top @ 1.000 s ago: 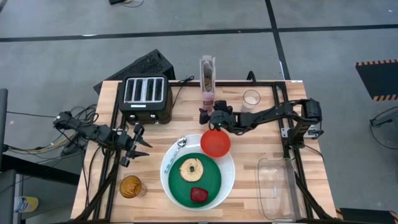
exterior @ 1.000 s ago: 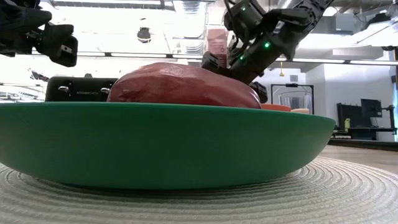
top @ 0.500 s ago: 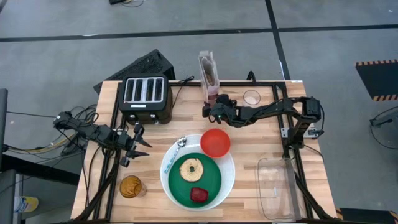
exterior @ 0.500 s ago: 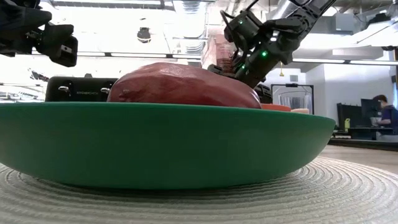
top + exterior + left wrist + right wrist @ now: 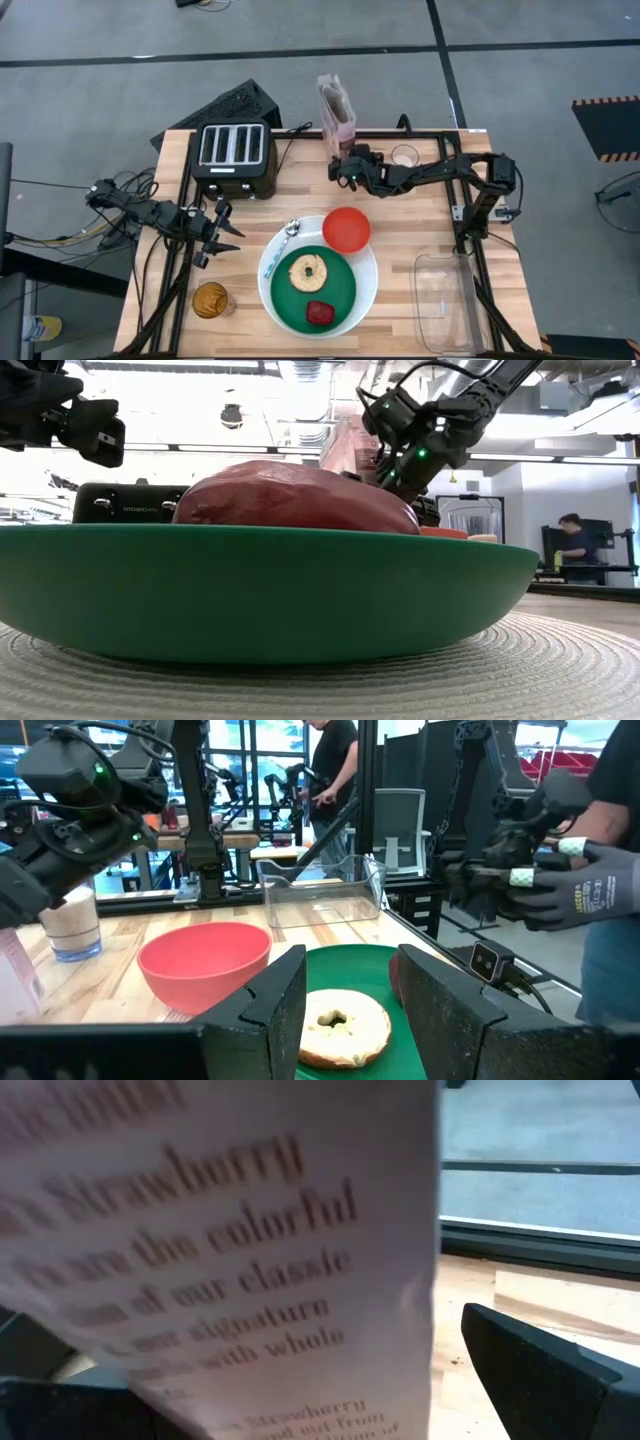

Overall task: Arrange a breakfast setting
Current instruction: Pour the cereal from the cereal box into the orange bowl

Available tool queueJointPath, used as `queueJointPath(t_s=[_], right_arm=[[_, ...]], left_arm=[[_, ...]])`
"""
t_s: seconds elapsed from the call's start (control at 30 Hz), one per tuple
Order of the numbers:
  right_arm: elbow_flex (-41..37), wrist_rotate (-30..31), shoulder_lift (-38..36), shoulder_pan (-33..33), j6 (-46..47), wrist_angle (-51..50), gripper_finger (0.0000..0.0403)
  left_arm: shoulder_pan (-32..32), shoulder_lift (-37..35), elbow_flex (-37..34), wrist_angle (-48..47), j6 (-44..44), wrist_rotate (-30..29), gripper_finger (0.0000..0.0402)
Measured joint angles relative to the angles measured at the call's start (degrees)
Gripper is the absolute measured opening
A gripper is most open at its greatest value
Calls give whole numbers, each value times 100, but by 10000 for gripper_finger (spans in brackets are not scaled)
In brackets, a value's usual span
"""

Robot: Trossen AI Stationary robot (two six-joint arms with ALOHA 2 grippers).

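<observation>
The pink cereal box (image 5: 338,118) stands at the table's far edge, tipped toward the far left; it also shows in the low view (image 5: 345,448). My right gripper (image 5: 347,167) is open at the box's lower part. The box's face fills the right wrist view (image 5: 220,1240). The red bowl (image 5: 346,229) sits on the far right rim of the white plate (image 5: 268,290). The green plate (image 5: 335,290) on the white plate holds the bagel (image 5: 308,270) and the dark red item (image 5: 319,313). The spoon (image 5: 283,240) lies on the white plate's left rim. My left gripper (image 5: 228,232) is open and empty at the table's left. My right gripper comes at the cereal box's lower part (image 5: 330,1380) about level, from the table's right. The box's broad face lies between the open fingers. One finger (image 5: 540,1370) stands clear of the box's edge; where the other touches is hidden. The box's bottom stays on the table.
A black toaster (image 5: 232,155) stands at the far left, a glass of orange drink (image 5: 210,298) at the near left, a small glass (image 5: 404,157) beside my right arm, and a clear tray (image 5: 445,300) at the near right. A person's gloved hands (image 5: 560,890) show beyond the table.
My right gripper has gone from above the red bowl toward the table's far edge, up to the cereal box. The box has tipped toward the far left, its bottom staying on the table. The bowl stays on the plate's rim.
</observation>
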Motion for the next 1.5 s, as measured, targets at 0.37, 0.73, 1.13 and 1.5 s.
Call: queueJointPath(t_s=[0.37, 0.73, 1.13, 1.5], right_arm=[[-2, -214, 560, -89, 202, 533, 395], [-2, -118, 597, -121, 133, 745, 289], [-2, -91, 590, -124, 151, 735, 230], [-2, -141, 494, -52, 146, 634, 214]], left_arm=[[0, 1, 2, -1, 0, 0, 144], [0, 1, 2, -2, 0, 0, 144], [0, 1, 0, -2, 0, 0, 144], [0, 2, 1, -2, 0, 0, 144]])
